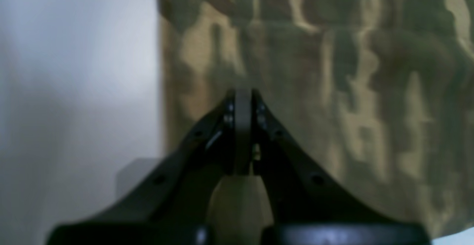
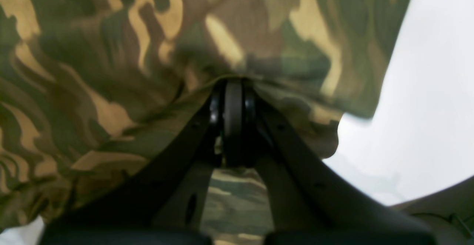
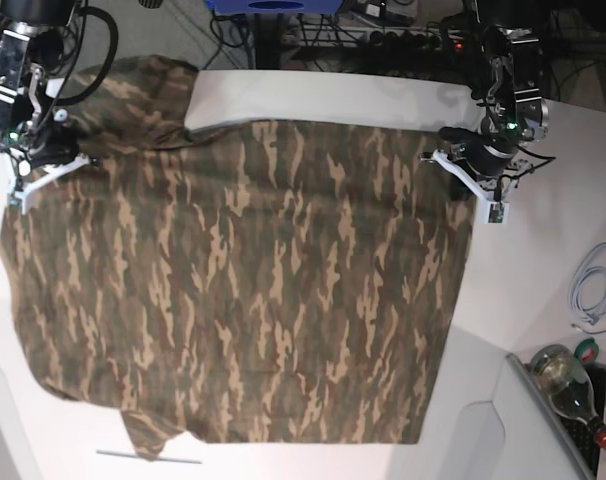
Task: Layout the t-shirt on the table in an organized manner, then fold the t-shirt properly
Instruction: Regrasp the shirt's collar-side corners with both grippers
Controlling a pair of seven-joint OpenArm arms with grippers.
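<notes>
I see the t-shirt (image 3: 243,280) spread wide across the white tabletop (image 3: 523,300), camouflage side up, covering most of the surface in the base view. Its top edge runs between my two arms; its lower edge reaches the near side of the tabletop. The cloth lies mostly flat, with some bunching and a folded-over flap near the upper left corner of that view.

Left hand (image 1: 242,100): fingers pressed together, pinching the shirt's edge. In the wrist view the cloth hangs just past the fingertips, with bare white to the left of it. In the base view this hand sits at the shirt's upper right corner (image 3: 473,165).

Right hand (image 2: 233,89): fingers also pressed together, clamped on a fold of the shirt that drapes over both fingers. In the base view it sits at the upper left corner (image 3: 38,160), over the bunched cloth.

Off the tabletop's right side I note a coiled white cable (image 3: 593,290) and a glass bottle (image 3: 568,385) lying in a bin.
</notes>
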